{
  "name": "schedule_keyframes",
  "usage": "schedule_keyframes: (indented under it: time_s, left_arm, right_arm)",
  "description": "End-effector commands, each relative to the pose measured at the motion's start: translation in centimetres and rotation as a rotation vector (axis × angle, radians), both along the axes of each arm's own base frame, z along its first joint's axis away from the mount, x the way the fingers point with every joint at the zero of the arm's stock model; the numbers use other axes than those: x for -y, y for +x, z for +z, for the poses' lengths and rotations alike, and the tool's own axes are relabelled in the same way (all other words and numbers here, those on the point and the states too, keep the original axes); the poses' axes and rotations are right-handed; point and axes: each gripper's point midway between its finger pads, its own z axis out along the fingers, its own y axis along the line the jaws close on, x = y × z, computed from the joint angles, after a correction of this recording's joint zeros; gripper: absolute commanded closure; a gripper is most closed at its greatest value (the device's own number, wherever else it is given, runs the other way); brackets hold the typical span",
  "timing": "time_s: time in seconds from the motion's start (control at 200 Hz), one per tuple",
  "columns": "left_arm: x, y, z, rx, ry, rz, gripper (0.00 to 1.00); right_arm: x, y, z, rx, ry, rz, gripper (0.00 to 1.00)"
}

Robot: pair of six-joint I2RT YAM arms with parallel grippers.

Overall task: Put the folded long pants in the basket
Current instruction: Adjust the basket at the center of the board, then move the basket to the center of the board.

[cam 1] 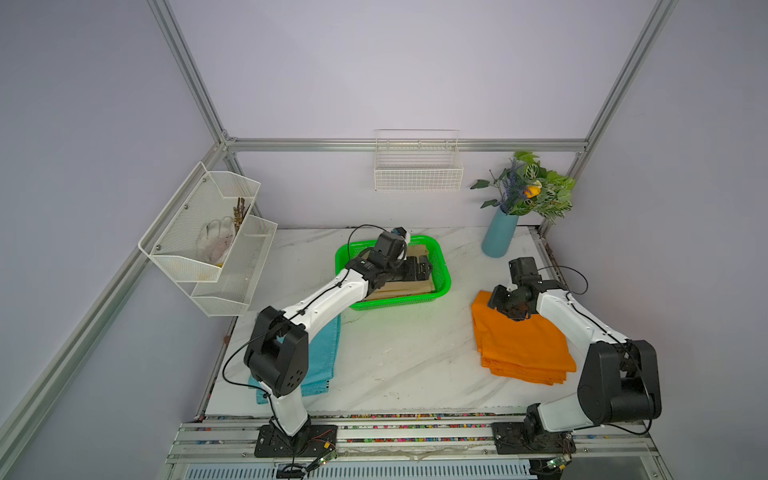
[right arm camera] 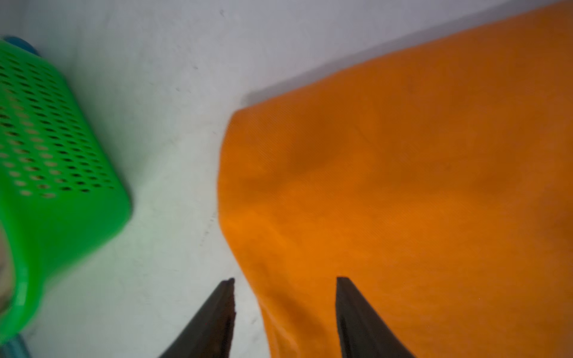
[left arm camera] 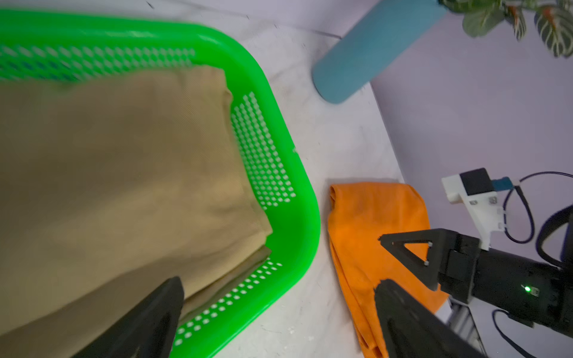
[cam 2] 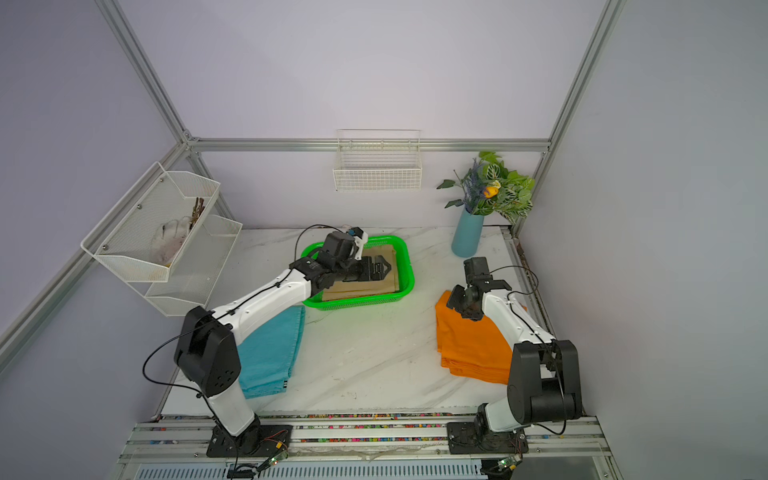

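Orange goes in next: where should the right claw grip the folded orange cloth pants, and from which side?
Grip the rounded fold edge of the folded orange cloth pants that faces the green perforated plastic basket, coming down from above. Loose stacked layers show along its near edge, so the fold likely keeps all layers together. The right claw is closing there.

Both top views are evenly and softly lit from overhead and held sharp, with only faint shadows laid on the table (cam 1: 399, 365). A green tint is thrown onto the marble beside the basket (cam 1: 399, 302). In the wrist views, glare is caught on its rim, and in the right one the basket's near edge is smeared by blur.
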Motion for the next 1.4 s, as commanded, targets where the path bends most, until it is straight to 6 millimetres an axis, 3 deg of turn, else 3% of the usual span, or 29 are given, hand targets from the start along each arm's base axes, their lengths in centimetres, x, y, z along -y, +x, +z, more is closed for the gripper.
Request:
schedule_keyframes:
  time_s: [0.0,0.1,0.21,0.365,0.505,0.66,0.77,0.95,0.99,1.15,1.265,1.395]
  left_arm:
    - [5.2,-1.4,0.4,-0.052,-0.144,-0.155,0.0]
    - [8.4,-3.3,-0.5,-0.103,-0.178,-0.274,0.0]
    - [9.5,-4.8,-2.4,-0.143,-0.153,-0.336,0.0]
    - [7.9,-6.5,-5.6,-0.19,-0.061,-0.367,0.0]
    - [6.0,-7.8,-7.2,-0.194,0.033,-0.381,0.0]
    - [4.0,-6.5,-6.0,-0.094,0.136,-0.318,0.0]
    - [3.8,-5.1,-4.7,-0.046,0.166,-0.281,0.0]
    - [2.6,-2.8,-1.0,0.053,0.207,-0.185,0.0]
    - [2.0,-2.4,0.0,0.076,0.21,-0.16,0.0]
    - [-1.2,-1.2,4.0,0.156,0.208,-0.056,0.0]
    - [-3.4,-1.1,4.6,0.165,0.198,-0.012,0.0]
    - [-5.5,-1.4,4.0,0.151,0.197,0.034,0.0]
  right_arm:
    - [2.0,-0.2,-0.6,0.037,-0.017,-0.09,0.57]
    - [1.7,-0.6,-3.0,-0.019,-0.003,-0.082,0.71]
    - [0.9,-1.1,-5.5,-0.059,0.042,-0.075,0.74]
    - [-1.3,-3.1,-8.3,-0.135,0.105,-0.053,0.77]
    - [-5.5,-4.6,-8.9,-0.152,0.16,0.018,0.77]
    - [-10.6,-5.3,-9.1,-0.168,0.224,0.082,0.8]
    - [-11.4,-5.2,-9.1,-0.169,0.215,0.09,0.79]
    - [-10.9,-2.9,-5.6,-0.085,0.147,0.116,0.7]
    - [-11.1,-1.9,-3.0,-0.022,0.146,0.133,0.67]
    - [-11.4,0.7,3.1,0.11,0.115,0.194,0.53]
    - [-12.5,2.4,5.5,0.174,0.14,0.25,0.44]
    - [-15.4,4.5,5.6,0.217,0.244,0.345,0.43]
